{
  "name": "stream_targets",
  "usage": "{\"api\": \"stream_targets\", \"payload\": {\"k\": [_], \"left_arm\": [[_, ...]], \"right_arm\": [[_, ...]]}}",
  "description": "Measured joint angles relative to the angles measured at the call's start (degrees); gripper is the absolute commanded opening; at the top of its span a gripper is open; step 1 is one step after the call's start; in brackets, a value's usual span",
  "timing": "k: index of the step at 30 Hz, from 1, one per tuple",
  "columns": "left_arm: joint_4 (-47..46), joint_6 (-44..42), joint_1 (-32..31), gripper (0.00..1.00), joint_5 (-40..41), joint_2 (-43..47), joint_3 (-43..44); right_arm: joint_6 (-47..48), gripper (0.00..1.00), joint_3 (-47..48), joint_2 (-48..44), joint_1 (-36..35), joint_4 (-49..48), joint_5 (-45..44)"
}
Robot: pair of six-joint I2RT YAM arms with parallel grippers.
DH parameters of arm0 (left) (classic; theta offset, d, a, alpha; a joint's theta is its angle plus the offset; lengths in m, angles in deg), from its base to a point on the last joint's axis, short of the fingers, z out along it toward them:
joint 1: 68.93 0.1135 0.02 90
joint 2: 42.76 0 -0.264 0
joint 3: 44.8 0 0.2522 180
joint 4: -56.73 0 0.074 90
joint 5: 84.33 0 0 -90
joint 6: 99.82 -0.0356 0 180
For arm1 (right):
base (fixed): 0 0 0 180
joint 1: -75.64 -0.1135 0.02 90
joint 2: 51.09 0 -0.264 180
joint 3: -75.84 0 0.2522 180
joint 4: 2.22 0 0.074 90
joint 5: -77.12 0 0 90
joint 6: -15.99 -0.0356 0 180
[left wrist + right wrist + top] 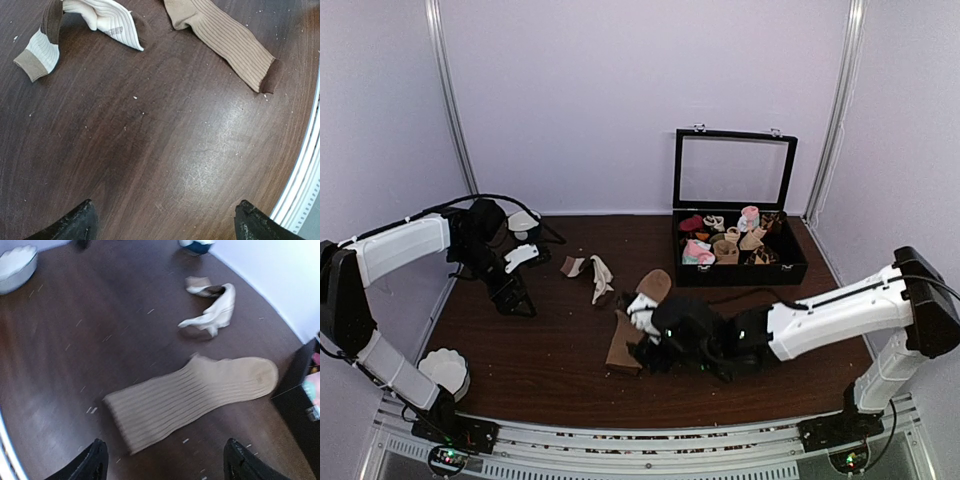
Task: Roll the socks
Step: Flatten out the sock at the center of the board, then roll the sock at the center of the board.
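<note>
The biggest thing was the dark tabletop (550,340). At its back right stood 1 black box (740,275) with its lid up. It had many rolled socks inside, too many for me to count.

I counted 2 loose socks. The flat tan sock (190,397) lay stretched out in the middle of the tabletop. The crumpled sock (597,272) was paler and lay in a heap near it, toward the back left, not touching it. 1 white bowl (445,370) sat near the left arm's base.

I had 2 pincers. My right pincer (164,445) hung just over the open end of the flat tan sock, jaws wide apart, holding nothing. My left pincer (165,202) was spread wide too, over bare wood, and held nothing.

I thought the socks were light, soft and floppy. They would bend and slide on the smooth wood. I guessed the best place to pinch was the open end of the flat one.
</note>
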Motion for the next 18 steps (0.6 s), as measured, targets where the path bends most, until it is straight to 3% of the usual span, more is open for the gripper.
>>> {"api": "stream_targets", "payload": {"k": [5,9,18], "left_arm": [[0.09,-0.85,0.0,0.98,0.0,0.02,-0.02],[-0.33,-1.11,0.0,0.98,2.05,0.94,-1.03],[-1.01,-1.07,0.0,0.98,9.62,8.9,-5.57]], "right_arm": [[4.96,0.68,-9.62,1.88,-8.15,-5.11,3.34],[6.88,0.57,-9.46,4.79,-8.02,-9.29,4.07],[11.65,0.47,-5.2,11.87,-7.19,-13.16,7.19]]}}
